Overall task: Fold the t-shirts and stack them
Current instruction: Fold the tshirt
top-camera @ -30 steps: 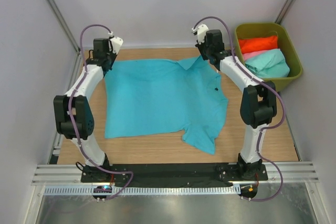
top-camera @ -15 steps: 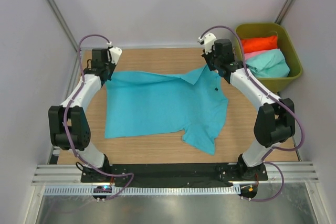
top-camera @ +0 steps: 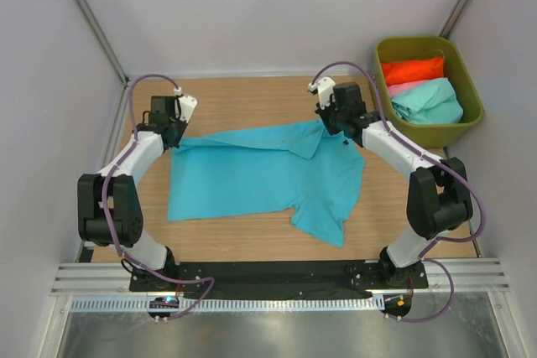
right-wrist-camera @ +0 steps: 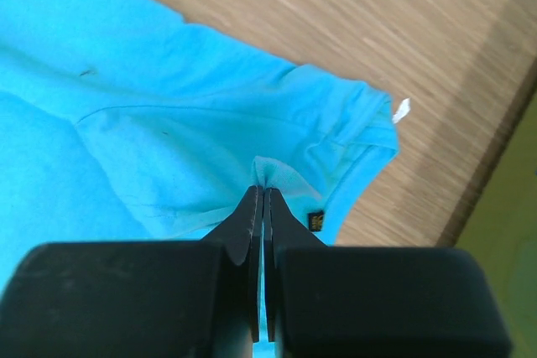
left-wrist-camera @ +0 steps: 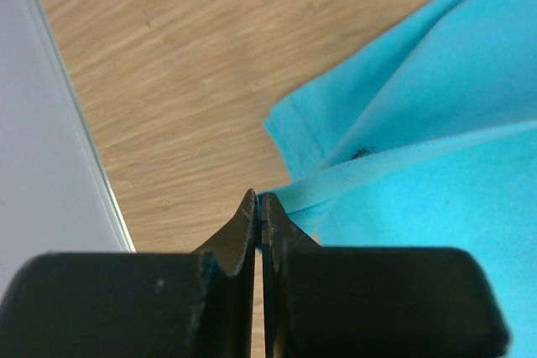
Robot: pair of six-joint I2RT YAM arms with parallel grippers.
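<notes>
A turquoise-blue t-shirt [top-camera: 260, 178] lies spread on the wooden table, its far edge lifted and folded toward me. My left gripper [top-camera: 174, 142] is shut on its far left corner [left-wrist-camera: 289, 194]. My right gripper [top-camera: 325, 127] is shut on its far right edge [right-wrist-camera: 273, 172] near the sleeve. Orange-red [top-camera: 411, 70], pink [top-camera: 401, 87] and mint-green [top-camera: 428, 101] t-shirts lie folded in the bin at the back right.
The olive-green plastic bin [top-camera: 464, 69] stands on the table's back right corner. Bare wooden table [top-camera: 243, 94] shows behind the shirt. Grey walls close in on left and right. A black rail [top-camera: 268, 274] runs along the near edge.
Both grippers have moved toward me from the table's far edge, dragging the turquoise shirt's far edge with them. The shirt's far part now folds over itself.
</notes>
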